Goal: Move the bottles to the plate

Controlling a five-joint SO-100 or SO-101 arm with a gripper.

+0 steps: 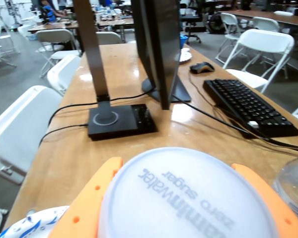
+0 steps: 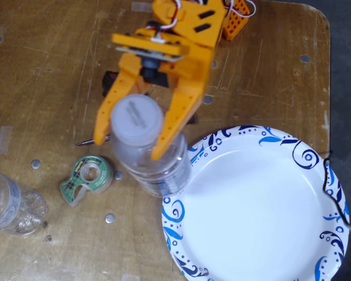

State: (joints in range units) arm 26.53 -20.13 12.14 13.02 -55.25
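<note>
Bottle cap clamped between orange fingers

The gripper [image 1: 188, 208] holds a white bottle cap [image 1: 188, 198], printed "zero sugar", filling the lower frame. The patterned plate [image 1: 35, 223] peeks out lower left, another bottle [image 1: 294, 191] at right. Beyond: a monitor [image 1: 159, 44], keyboard [image 1: 251, 106], folding chairs [image 1: 20, 129].

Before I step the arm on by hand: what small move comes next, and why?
Probably carry the held bottle sideways over the plate before lowering. The gripper is shut on its neck just under the cap, but in the fixed view the bottle sits at the plate's left rim, not yet over its white centre.
</note>
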